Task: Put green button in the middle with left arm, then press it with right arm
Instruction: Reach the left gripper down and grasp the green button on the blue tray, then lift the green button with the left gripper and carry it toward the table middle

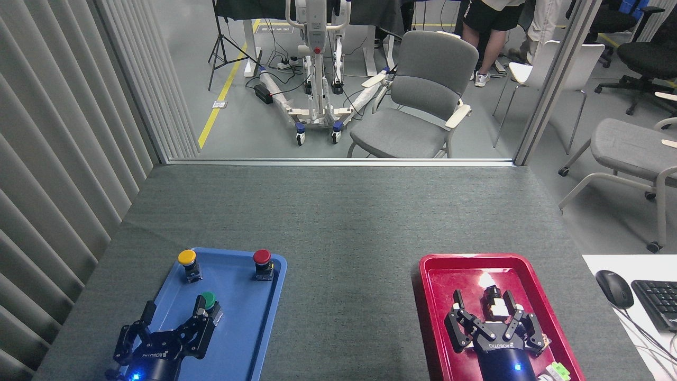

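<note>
The green button (pixel 208 300) stands upright on the blue tray (pixel 248 323), toward its near middle. My left gripper (pixel 174 312) is open at the tray's near end, and its right fingertip (pixel 201 306) lies just left of the button, close to its body. Nothing sits between the fingers. My right gripper (pixel 484 302) is open low over the red tray (pixel 439 296), with a small black and beige part (pixel 494 302) showing between its fingers. The middle (pixel 349 275) of the grey table cover lies bare between the two trays.
A yellow-capped button (pixel 187 259) and a red-capped button (pixel 262 259) stand at the blue tray's far end. A mouse (pixel 613 288) and a keyboard (pixel 658 301) lie on a white surface at the right. Chairs and a person's legs stand beyond the table's far edge.
</note>
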